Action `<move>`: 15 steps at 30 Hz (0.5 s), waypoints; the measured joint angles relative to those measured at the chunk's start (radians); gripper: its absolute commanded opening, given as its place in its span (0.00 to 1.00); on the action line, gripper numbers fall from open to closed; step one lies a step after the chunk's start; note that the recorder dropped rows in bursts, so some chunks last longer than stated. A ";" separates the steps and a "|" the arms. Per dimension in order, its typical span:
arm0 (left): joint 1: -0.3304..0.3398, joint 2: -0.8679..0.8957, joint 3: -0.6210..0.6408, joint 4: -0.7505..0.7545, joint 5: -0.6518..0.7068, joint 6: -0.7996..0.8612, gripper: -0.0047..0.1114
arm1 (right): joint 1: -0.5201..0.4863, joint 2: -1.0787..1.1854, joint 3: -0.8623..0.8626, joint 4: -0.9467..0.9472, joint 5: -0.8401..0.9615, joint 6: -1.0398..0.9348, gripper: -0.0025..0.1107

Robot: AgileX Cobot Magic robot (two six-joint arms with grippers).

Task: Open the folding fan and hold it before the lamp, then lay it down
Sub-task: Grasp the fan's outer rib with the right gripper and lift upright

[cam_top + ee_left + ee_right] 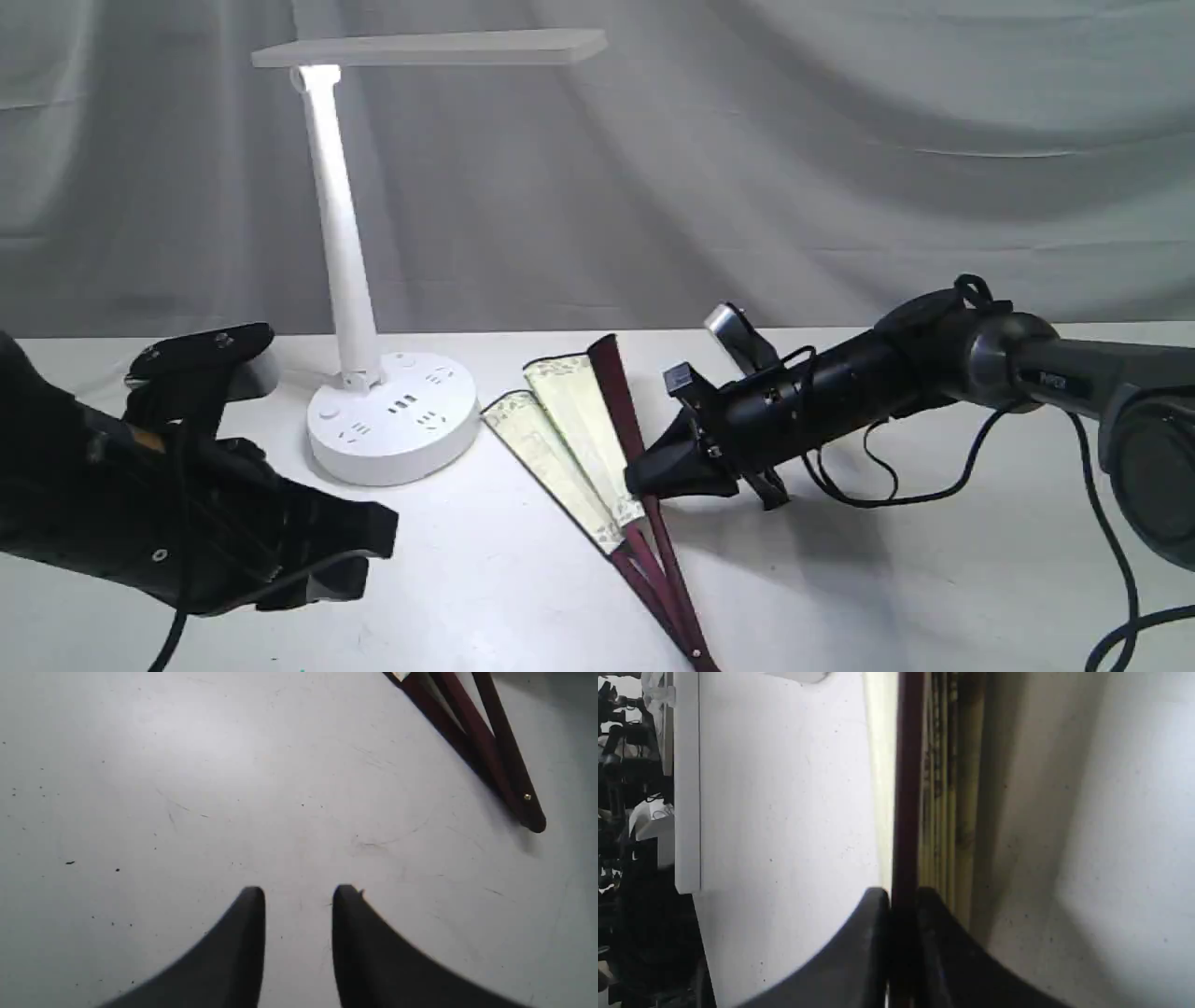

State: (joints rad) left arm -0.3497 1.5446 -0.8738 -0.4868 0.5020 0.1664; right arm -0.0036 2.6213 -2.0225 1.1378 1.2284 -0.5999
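The folding fan [574, 434] lies on the white table, spread only part way, with cream pleats and maroon ribs meeting at a pivot [695, 653] near the front edge. My right gripper [639, 481] is shut on the fan's right-hand maroon guard [906, 788]; folded pleats [948, 788] lie beside it. The white lamp [359, 308] stands behind and left of the fan, its flat head [429, 47] lit. My left gripper [299, 896] hovers open and empty over bare table, left of the fan's pivot end [525, 798].
A grey cloth backdrop [840, 140] hangs behind the table. The right arm's black cables [878, 485] trail on the table to the right of the fan. The lamp's round base [392, 425] with sockets sits close to the fan's left pleats.
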 measured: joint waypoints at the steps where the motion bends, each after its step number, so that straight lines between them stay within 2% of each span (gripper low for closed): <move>1: 0.000 0.000 0.000 0.000 0.000 0.000 0.26 | 0.000 0.000 0.000 0.002 0.000 -0.002 0.02; 11: 0.000 -0.049 0.000 0.000 0.000 0.085 0.25 | 0.000 -0.114 0.002 -0.020 -0.010 -0.003 0.02; 15: 0.000 -0.124 0.000 0.012 0.035 0.111 0.17 | 0.000 -0.178 0.006 -0.020 -0.010 0.019 0.02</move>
State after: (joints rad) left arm -0.3497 1.4209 -0.8738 -0.4746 0.5371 0.2771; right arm -0.0036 2.4437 -2.0166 1.1182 1.2181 -0.5805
